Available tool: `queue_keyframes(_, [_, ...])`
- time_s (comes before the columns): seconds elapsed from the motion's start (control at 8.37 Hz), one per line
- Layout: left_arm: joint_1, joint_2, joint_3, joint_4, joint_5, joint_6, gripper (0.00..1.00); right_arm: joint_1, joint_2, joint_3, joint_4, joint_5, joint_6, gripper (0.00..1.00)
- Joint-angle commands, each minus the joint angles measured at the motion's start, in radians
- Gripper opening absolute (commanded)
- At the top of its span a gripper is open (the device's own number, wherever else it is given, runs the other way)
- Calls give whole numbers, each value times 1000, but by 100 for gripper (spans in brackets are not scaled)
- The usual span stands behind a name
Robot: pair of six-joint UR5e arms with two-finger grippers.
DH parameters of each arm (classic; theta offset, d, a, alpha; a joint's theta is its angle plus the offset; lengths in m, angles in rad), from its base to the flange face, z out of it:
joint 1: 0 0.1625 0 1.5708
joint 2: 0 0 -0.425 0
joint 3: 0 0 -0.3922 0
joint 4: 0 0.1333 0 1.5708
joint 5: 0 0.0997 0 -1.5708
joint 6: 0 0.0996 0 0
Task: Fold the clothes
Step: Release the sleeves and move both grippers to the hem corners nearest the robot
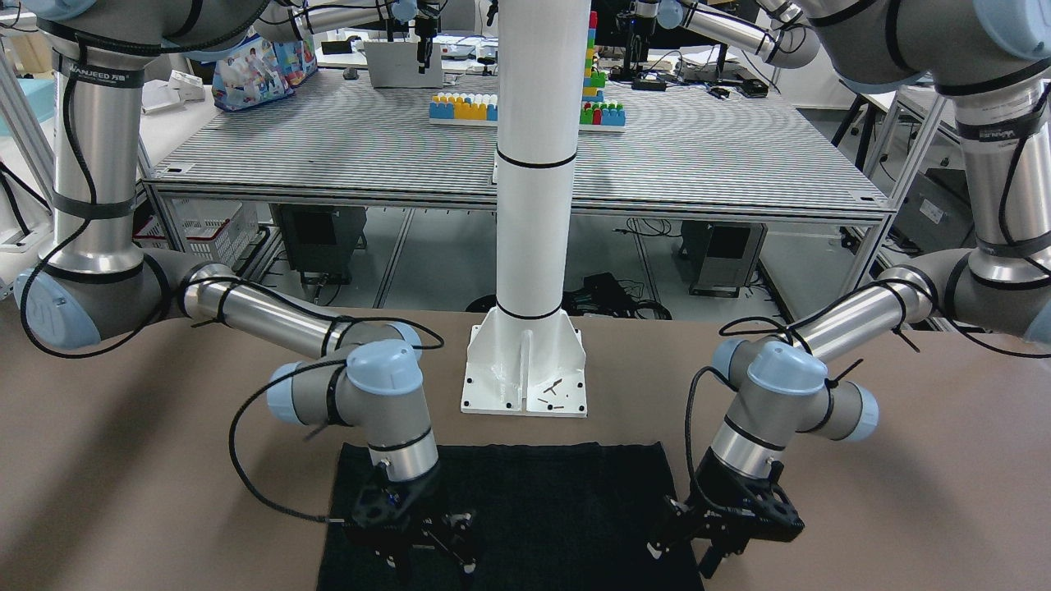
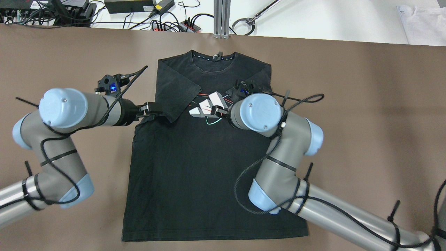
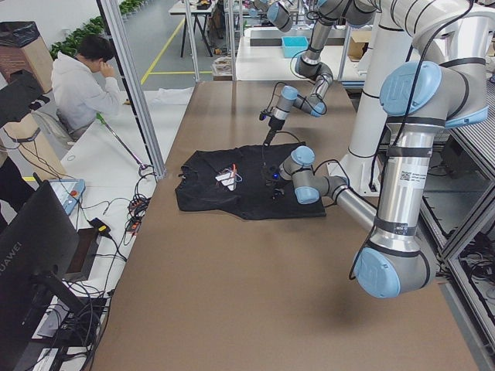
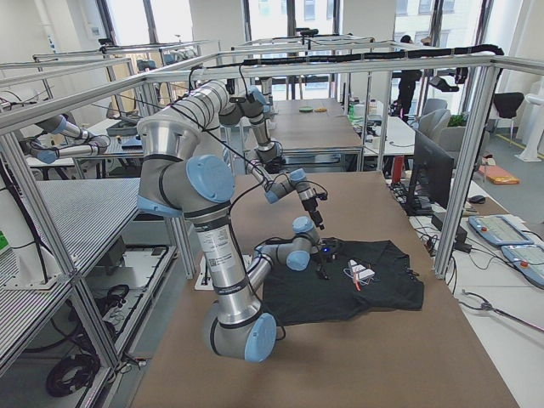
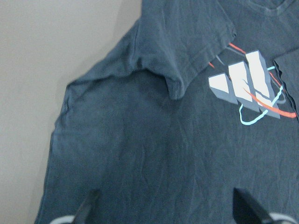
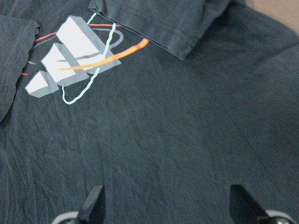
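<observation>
A black T-shirt [image 2: 195, 164] with a white, red and teal chest logo [image 2: 209, 104] lies flat on the brown table, collar away from me. Its left sleeve [image 2: 176, 92] is folded in over the chest. The right sleeve [image 6: 154, 23] is folded in too. My left gripper [image 2: 150, 112] is open and empty, well above the shirt's left armpit edge; its fingertips [image 5: 88, 205] stand wide apart above the cloth. My right gripper [image 6: 166, 205] is open and empty over the chest beside the logo, mostly hidden under its wrist [image 2: 256, 111] in the overhead view.
The white robot post base [image 1: 525, 369] stands behind the shirt's hem. Cables and power strips [image 2: 167, 24] lie on the white bench past the far table edge. A white cloth [image 2: 421, 17] lies at the far right. A person [image 3: 81, 77] sits beyond the table.
</observation>
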State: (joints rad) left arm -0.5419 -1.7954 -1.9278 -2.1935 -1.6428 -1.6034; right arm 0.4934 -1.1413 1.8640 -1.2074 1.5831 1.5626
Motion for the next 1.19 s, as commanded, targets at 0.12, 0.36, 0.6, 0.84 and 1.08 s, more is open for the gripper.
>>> queue_keyframes(0.12, [262, 149, -138, 0, 197, -203, 100, -165, -241, 218, 14, -112, 203, 94])
queue_keyframes(0.36, [383, 180, -138, -2, 286, -240, 100, -234, -293, 253, 17, -190, 226, 94])
queue_keyframes(0.6, [450, 211, -135, -6, 331, -247, 100, -280, -372, 320, 44, -204, 246, 93])
queue_keyframes(0.84, [496, 252, -131, -6, 351, -243, 100, -308, -414, 317, 107, -239, 249, 94])
queue_keyframes(1.08, [545, 277, -125, -6, 382, -248, 100, -308, -414, 316, 107, -245, 249, 94])
